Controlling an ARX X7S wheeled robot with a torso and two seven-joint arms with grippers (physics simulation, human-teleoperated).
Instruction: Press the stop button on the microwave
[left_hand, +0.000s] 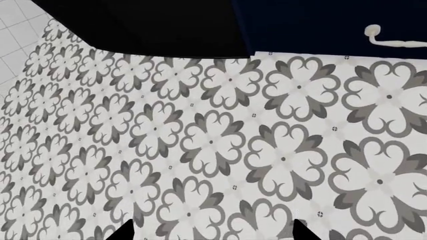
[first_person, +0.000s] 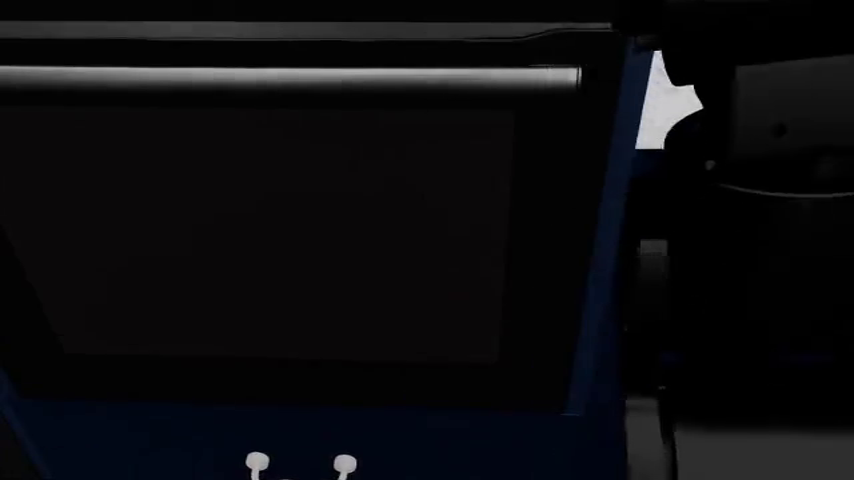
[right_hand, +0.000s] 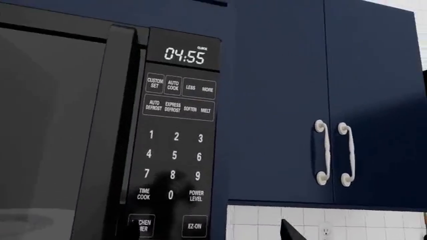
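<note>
The black microwave (right_hand: 60, 130) fills one side of the right wrist view. Its control panel (right_hand: 175, 145) has a display (right_hand: 185, 55) reading 04:55, a number pad, and "KITCHEN TIMER" and "EZ-ON" keys (right_hand: 194, 226) at the frame's edge. No stop button shows among the visible keys. My right gripper (right_hand: 210, 233) is open, just in front of the panel's lower keys. One fingertip (right_hand: 291, 231) shows against the white wall tiles, and the other is a dark shape over the timer key. My left gripper (left_hand: 213, 236) is open and empty above the patterned floor (left_hand: 213, 145). In the head view an oven door (first_person: 267, 230) is dark and close.
Navy wall cabinets (right_hand: 287, 100) with white handles (right_hand: 333, 152) stand beside the microwave. White wall tiles and an outlet (right_hand: 325, 231) lie below them. A navy base cabinet with a white handle (left_hand: 390, 40) borders the floor. My dark right arm (first_person: 761, 250) fills the head view's right side.
</note>
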